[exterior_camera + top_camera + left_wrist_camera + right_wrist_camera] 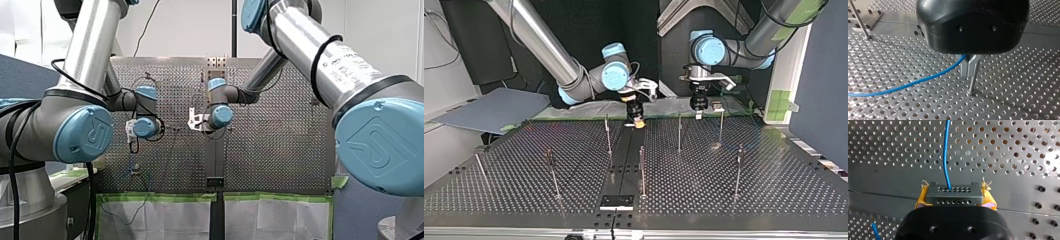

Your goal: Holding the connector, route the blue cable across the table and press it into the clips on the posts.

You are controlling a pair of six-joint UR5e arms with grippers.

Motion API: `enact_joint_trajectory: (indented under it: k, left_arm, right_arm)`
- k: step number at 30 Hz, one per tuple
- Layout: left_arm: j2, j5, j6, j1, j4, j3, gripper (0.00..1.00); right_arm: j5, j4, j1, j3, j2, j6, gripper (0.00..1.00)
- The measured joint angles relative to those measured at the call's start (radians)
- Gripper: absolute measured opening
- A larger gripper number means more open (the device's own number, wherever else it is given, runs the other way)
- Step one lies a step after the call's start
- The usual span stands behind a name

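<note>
Lettering (350, 62) on my right arm (300, 37) is illegible; its jaws grip the connector (953, 194), left jaws pinch blue cable (910, 85).

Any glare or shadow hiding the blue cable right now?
Right wrist view: glare washes the perforated table well away from the blue cable. Left wrist view: patchy reflections around it, no shadow across it. Top view: cable too thin to tell.

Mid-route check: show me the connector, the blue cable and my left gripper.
connector (953, 194), right wrist view, on its holed grey face.
blue cable (944, 155), right wrist view, on the straight run ahead of the connector.
my left gripper (969, 71), left wrist view, on the seam between its metal fingers.
</note>
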State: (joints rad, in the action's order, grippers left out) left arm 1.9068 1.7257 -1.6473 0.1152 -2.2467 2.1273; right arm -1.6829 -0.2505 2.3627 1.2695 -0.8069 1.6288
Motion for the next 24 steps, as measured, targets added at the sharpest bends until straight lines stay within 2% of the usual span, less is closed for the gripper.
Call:
enact_joint_trajectory:
  k: [10, 18, 24]
  left_arm:
    - [0.005, -0.023, -0.033, -0.001, 0.005, 0.0, 0.01]
    - [0.065, -0.022, -0.032, -0.004, 0.027, -0.014, 0.01]
    - [0.111, -0.011, -0.035, -0.008, 0.025, -0.059, 0.01]
  right_arm:
    - [0.032, -0.025, -0.013, 0.0, 0.002, 0.002, 0.0]
    - [0.036, -0.03, -0.018, 0.0, 0.004, 0.005, 0.0]
    - [0.042, -0.041, -0.028, 0.0, 0.005, 0.007, 0.0]
